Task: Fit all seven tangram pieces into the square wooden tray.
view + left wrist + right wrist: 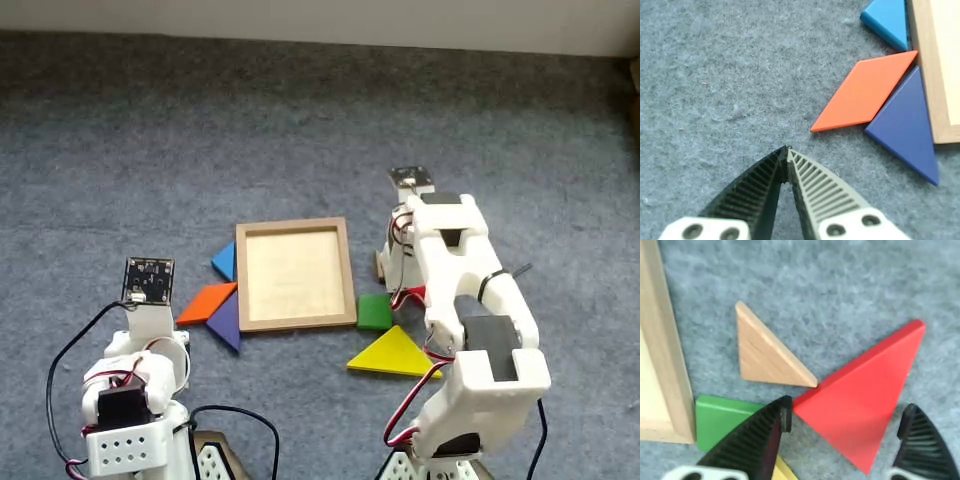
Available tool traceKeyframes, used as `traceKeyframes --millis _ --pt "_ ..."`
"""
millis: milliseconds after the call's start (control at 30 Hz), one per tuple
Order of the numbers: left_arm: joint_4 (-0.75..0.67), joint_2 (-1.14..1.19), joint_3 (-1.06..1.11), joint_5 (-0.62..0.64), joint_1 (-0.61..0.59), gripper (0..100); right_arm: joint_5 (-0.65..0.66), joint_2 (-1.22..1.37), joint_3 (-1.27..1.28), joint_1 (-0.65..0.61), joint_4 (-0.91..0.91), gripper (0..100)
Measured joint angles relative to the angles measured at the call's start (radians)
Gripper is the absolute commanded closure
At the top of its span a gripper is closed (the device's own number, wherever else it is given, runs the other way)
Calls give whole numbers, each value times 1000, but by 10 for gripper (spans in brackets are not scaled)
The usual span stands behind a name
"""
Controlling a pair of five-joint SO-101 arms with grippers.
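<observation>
Seven pieces lie outside the square wooden tray [241, 280], all flat on the grey carpet [150, 150], and the tray's floor shows you only bare pale wood.

On the left arm's side of the tray, the light blue triangle [225, 261] sits against the rim. Beside it, the orange parallelogram [207, 303] lies edge to edge with the dark blue triangle [227, 320], which also rests along the rim.

On the right arm's side, the green square [375, 312] sits just beside the tray's near corner. The yellow triangle [393, 353] lies next to the square, closer to the arm bases. The plain wood triangle [765, 357] lies near the tray rim, one tip meeting a corner of the red triangle [860, 400].

Your left gripper [786, 152] is pressed together with nothing in it. It points at bare carpet, apart from the orange parallelogram.

Your right gripper [846, 417] is spread wide over the red triangle, one finger on each side of it. One finger's tip is by the spot where the red and wood triangles meet.
</observation>
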Motion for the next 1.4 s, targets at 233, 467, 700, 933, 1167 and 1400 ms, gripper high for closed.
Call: traceKeyframes --millis 233,467,700,933,1167,1400 --pt "0 0 0 0 0 992 0 0 0 0 2 667" --pt "0 0 0 0 0 992 0 0 0 0 -41 667" --pt "0 0 0 0 0 992 0 0 0 0 -44 738" --pt "0 0 0 0 0 992 0 0 0 6 -44 802" --pt "0 0 0 0 0 992 0 0 -9 6 -44 839" --pt "0 0 0 0 0 992 0 2 -71 6 11 839"
